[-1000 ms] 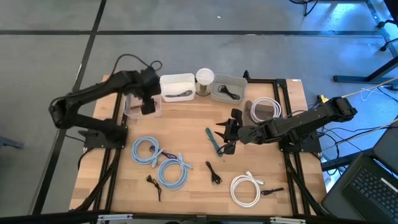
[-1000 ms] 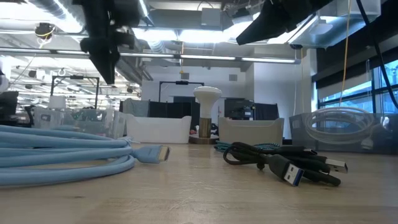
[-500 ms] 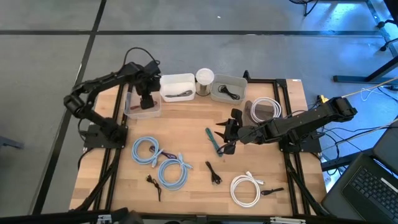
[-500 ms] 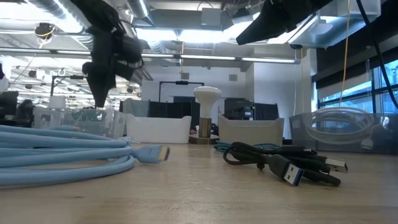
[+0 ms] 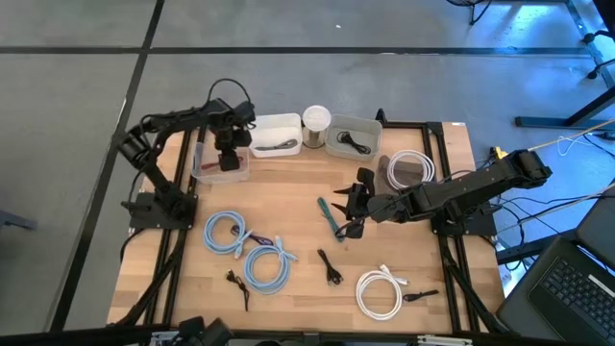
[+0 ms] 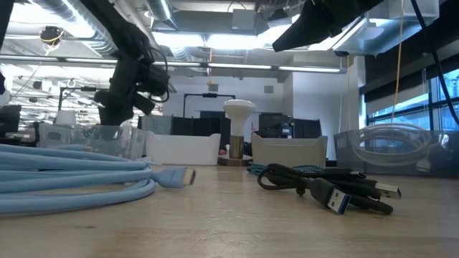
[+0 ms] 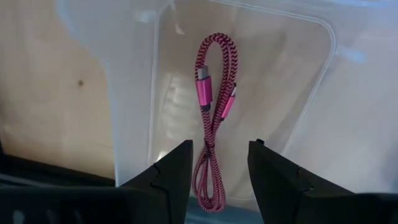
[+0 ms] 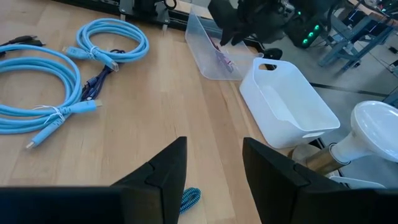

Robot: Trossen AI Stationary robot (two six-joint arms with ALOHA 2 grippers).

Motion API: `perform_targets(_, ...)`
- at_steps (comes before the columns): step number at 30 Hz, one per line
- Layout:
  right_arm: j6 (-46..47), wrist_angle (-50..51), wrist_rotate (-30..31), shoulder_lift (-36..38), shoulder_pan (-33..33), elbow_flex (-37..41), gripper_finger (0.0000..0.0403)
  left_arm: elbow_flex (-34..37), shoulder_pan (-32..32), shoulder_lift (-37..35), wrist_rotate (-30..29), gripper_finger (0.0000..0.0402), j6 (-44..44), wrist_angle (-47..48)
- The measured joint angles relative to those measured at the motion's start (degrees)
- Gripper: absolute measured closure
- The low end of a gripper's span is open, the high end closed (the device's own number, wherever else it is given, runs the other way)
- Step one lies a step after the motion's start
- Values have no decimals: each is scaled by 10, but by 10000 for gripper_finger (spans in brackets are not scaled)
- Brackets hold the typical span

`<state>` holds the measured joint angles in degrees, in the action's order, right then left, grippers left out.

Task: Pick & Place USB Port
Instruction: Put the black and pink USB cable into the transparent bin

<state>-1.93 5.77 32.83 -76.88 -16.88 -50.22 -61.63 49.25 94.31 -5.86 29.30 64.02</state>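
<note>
I have the left gripper [image 5: 227, 160] hanging over the clear plastic bin [image 5: 206, 174] at the upper left of the table in the high view, jaws parted and empty. Through its wrist camera the pink braided USB cable [image 7: 213, 124] lies folded on the bin floor, its lower loop running down between my two fingers [image 7: 169, 171] without touching either.

The right gripper [image 5: 348, 213] is raised near the middle of the table, jaws also apart with nothing between them, right beside the teal braided cable [image 5: 328, 215].

The surface is a pale wooden tabletop [image 5: 298, 183] on a black frame, grey floor around it. In the low view the room behind shows ceiling lights and desks.

Along the top edge I see a white bin [image 5: 274, 134], a white mushroom-shaped lamp [image 5: 316, 121] and a grey bin [image 5: 352, 136] with a dark cable inside. Two light blue coiled cables [image 5: 250, 250] lie lower left, a white coiled cable [image 5: 380, 291] lower right, and a black USB cable [image 6: 326, 188] sits close in the low view.
</note>
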Motion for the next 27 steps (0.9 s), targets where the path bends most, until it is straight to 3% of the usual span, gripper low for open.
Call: perform_targets(27,0,0,0,0,0,0,244,16,0,55,-6,258,-10,-35)
